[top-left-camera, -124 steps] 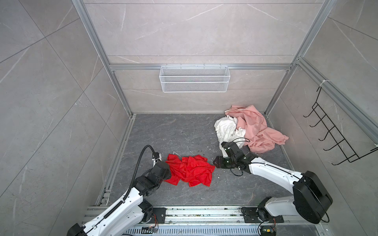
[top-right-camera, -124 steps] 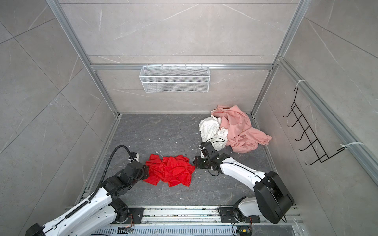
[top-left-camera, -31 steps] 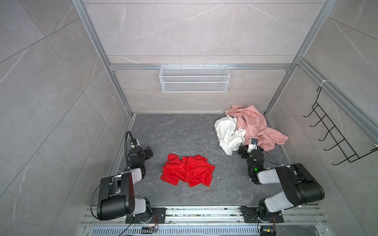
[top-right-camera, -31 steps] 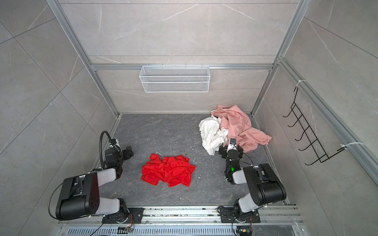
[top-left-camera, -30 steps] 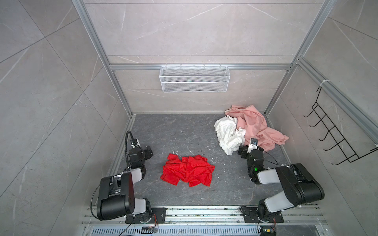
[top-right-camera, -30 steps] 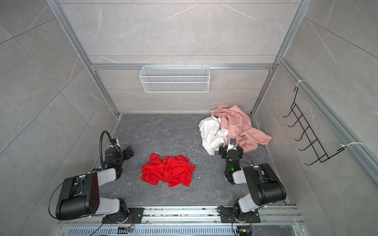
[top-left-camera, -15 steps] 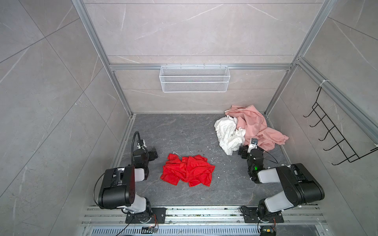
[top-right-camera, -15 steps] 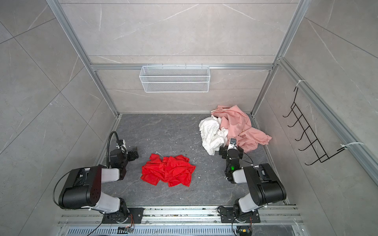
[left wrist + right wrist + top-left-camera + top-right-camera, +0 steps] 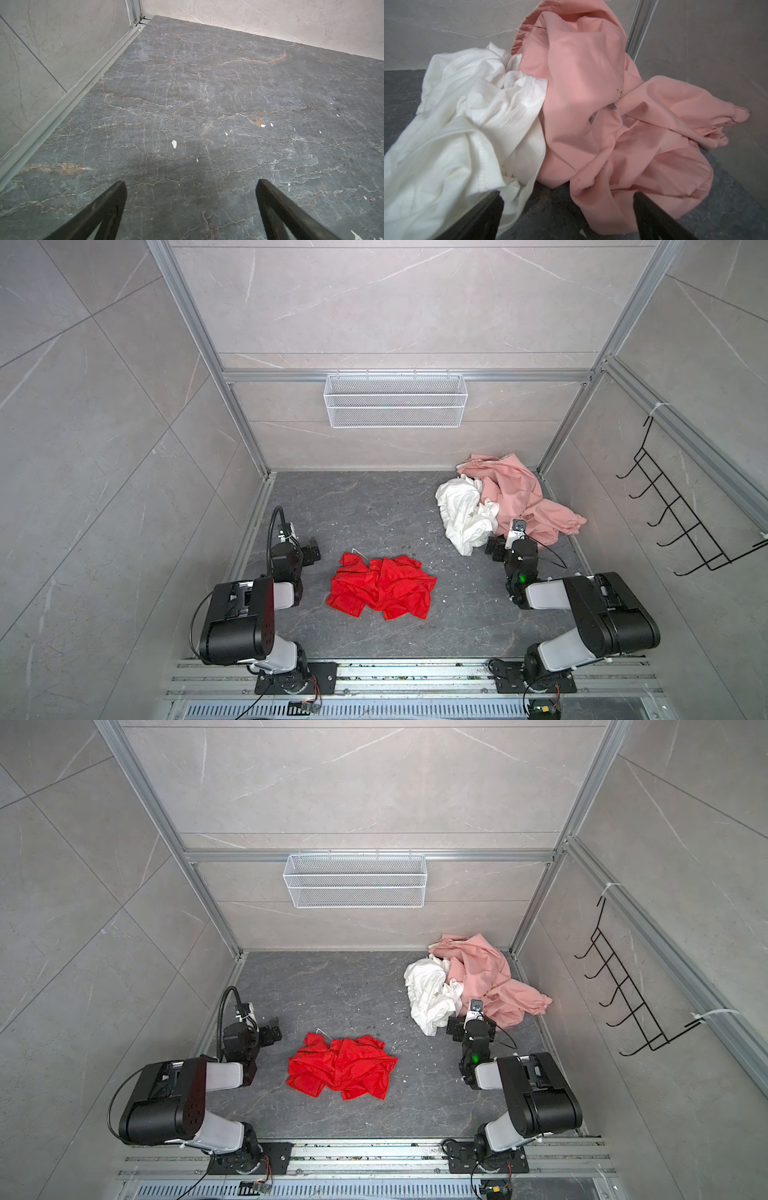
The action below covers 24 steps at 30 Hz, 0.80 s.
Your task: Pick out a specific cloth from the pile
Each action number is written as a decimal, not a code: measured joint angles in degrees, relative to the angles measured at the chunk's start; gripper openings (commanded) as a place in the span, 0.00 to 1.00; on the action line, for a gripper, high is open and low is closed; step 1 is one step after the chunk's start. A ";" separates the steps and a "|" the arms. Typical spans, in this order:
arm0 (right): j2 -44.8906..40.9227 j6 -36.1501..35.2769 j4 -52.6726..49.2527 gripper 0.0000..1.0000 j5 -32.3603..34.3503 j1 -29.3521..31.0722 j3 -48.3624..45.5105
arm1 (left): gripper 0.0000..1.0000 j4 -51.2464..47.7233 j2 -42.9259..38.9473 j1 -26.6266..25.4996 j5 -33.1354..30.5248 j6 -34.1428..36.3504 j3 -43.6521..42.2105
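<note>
Midway across the counter (image 9: pixel 374 510), the red cloth (image 9: pixel 380 587) lies alone, well apart from the pile (image 9: pixel 498 497), with left hand (image 9: pixel 311 552) and right hand (image 9: pixel 493 548) both wide and empty, so the picking seems finished and the next move probably calls only for parking the arms.

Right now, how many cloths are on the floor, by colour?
red cloth: 1
white cloth: 1
pale pink cloth: 1
Total: 3
</note>
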 measured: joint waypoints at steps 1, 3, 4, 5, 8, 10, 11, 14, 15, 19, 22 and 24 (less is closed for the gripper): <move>0.00 0.04 -0.11 1.00 -0.20 -0.02 0.00 | 1.00 0.00 0.00 -0.04 -0.02 0.00 0.00; 0.00 0.24 -0.22 1.00 -0.33 -0.02 0.00 | 1.00 0.00 0.00 -0.09 -0.02 0.00 0.00; 0.00 0.24 -0.35 1.00 -0.44 -0.02 0.02 | 1.00 0.00 0.00 -0.09 -0.02 -0.02 0.00; 0.00 0.24 -0.39 0.99 -0.57 -0.02 0.04 | 1.00 0.00 0.00 -0.09 -0.02 0.00 0.00; 0.00 0.26 -0.39 1.00 -0.66 -0.04 0.04 | 1.00 0.02 0.00 -0.20 -0.04 0.00 0.00; 0.00 0.26 -0.39 1.00 -0.66 -0.02 0.04 | 1.00 0.02 0.00 -0.24 -0.04 0.00 0.00; 0.00 0.26 -0.39 1.00 -0.66 -0.02 0.04 | 1.00 0.02 0.00 -0.26 -0.04 0.00 0.00; 0.00 0.24 -0.39 1.00 -0.79 -0.04 0.04 | 1.00 0.02 0.00 -0.31 -0.04 0.00 0.00; 0.00 0.22 -0.48 1.00 -1.09 -0.04 0.09 | 1.00 0.04 0.00 -0.31 -0.04 0.00 0.00; 0.00 0.22 -0.61 1.00 -2.12 -0.02 0.35 | 1.00 0.04 0.00 -0.31 -0.04 0.00 0.00; 0.00 0.20 -0.68 1.00 -2.62 -0.04 0.42 | 1.00 0.04 0.00 -0.31 -0.04 0.00 0.00; 0.00 0.15 -0.83 1.00 -3.67 -0.04 0.44 | 1.00 0.04 0.00 -0.37 -0.07 0.02 0.00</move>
